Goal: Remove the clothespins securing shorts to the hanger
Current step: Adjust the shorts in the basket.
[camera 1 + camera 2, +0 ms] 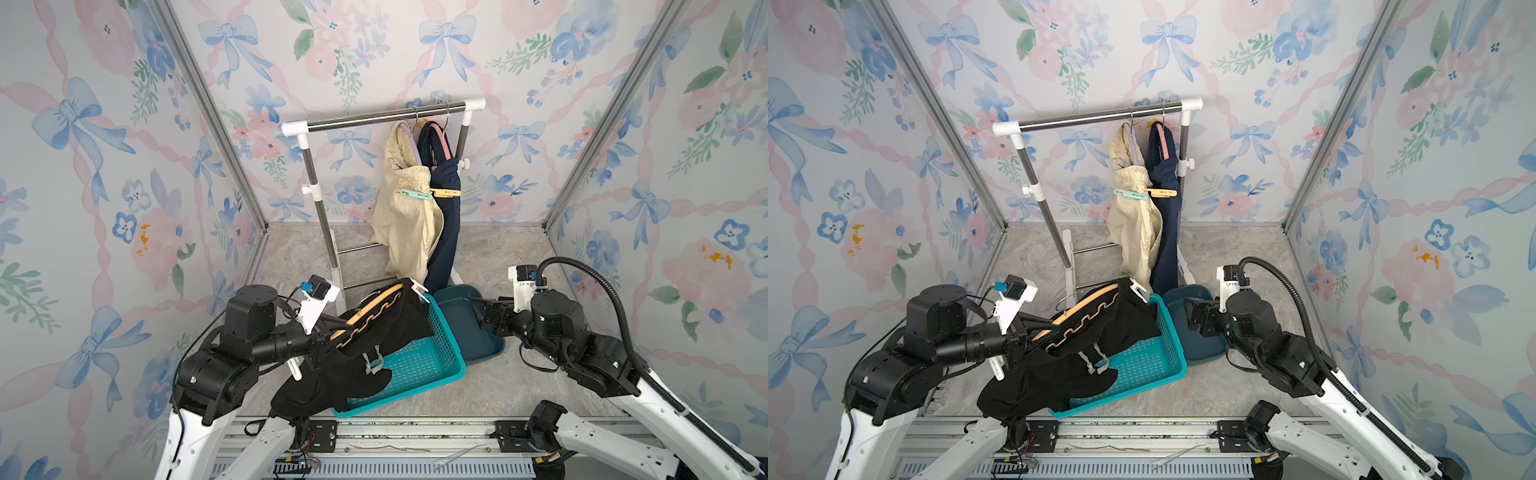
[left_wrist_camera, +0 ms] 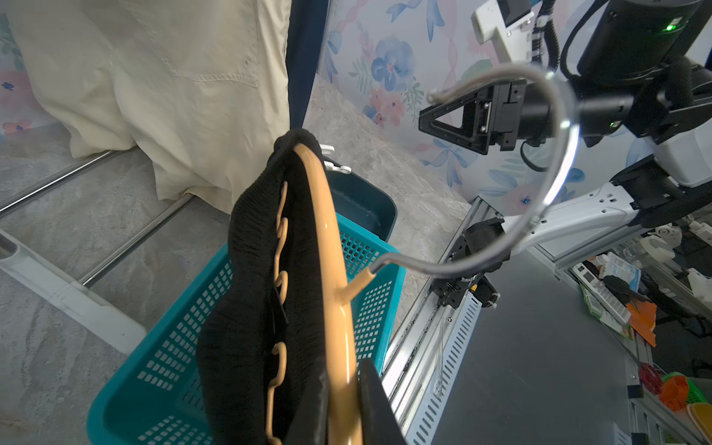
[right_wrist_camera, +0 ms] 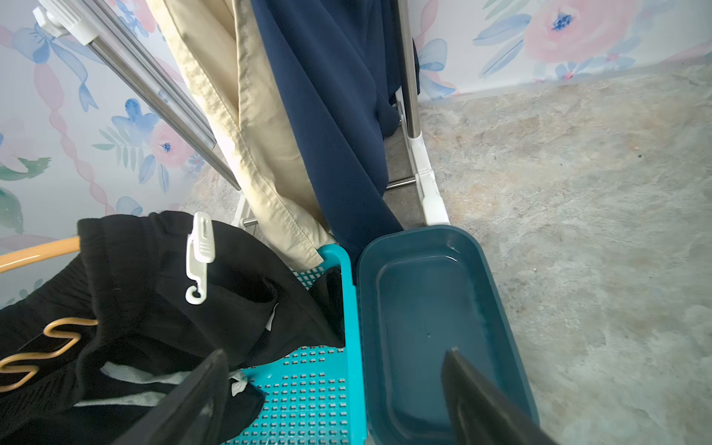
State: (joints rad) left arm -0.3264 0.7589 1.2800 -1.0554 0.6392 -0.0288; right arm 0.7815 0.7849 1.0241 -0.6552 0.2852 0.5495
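Left wrist view showed the left gripper (image 2: 341, 414) clenched on the orange hanger (image 2: 331, 269), black shorts (image 2: 246, 308) and white clothespin (image 3: 198, 250) on it, over the teal basket (image 2: 162, 370). Right gripper (image 3: 335, 400) gaped above the blue bin (image 3: 424, 308). At the tabletop's back edge, cream shorts (image 1: 405, 220) and navy shorts (image 1: 449, 224) hung on the rack (image 1: 374, 118).

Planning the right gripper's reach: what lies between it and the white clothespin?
Only open air lies between the right gripper and white clothespin, as the right wrist view shows.
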